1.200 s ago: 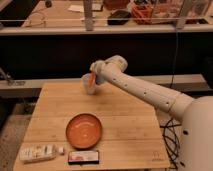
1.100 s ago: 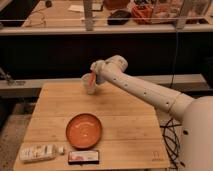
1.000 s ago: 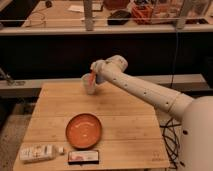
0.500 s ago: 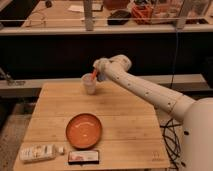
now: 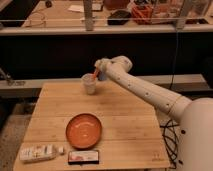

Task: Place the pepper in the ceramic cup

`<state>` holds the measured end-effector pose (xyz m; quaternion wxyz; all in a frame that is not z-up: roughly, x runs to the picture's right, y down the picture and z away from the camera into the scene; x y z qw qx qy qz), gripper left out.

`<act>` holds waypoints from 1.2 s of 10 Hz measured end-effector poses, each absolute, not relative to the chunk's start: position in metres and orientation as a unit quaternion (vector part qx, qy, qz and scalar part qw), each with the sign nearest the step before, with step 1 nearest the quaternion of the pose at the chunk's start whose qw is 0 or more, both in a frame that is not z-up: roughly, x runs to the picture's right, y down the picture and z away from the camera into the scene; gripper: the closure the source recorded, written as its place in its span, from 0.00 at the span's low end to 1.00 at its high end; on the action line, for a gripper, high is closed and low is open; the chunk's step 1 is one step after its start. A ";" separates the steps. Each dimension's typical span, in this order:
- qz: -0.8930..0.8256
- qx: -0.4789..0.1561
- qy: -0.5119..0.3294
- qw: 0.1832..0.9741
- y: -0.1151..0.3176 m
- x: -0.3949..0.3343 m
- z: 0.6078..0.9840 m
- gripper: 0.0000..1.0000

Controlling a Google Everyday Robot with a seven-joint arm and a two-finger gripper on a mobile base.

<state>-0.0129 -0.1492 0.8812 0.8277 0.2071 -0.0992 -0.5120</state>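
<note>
The off-white ceramic cup (image 5: 89,85) stands upright near the far edge of the wooden table (image 5: 130,125). My gripper (image 5: 98,71) is just above and to the right of the cup's rim, at the end of the white arm that reaches in from the right. It is shut on the small orange-red pepper (image 5: 95,74), which hangs tilted over the cup's right rim, its lower end at or just inside the opening.
A wide orange plate (image 5: 84,130) sits at the table's front centre. A white tube-like package (image 5: 36,152) and a flat dark-and-white box (image 5: 83,156) lie along the front edge. A dark shelf unit stands behind the table.
My gripper and the pepper have shifted slightly to the right, still over the cup's right rim. The cup has not moved.
</note>
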 end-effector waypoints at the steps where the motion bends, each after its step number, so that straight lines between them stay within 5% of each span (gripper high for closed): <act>1: -0.513 0.206 -0.099 0.827 -0.147 -0.012 0.885 0.97; 9: -0.526 0.178 -0.117 0.823 -0.130 -0.013 0.906 0.97; 12: -0.556 0.159 -0.143 0.803 -0.123 -0.023 0.913 0.77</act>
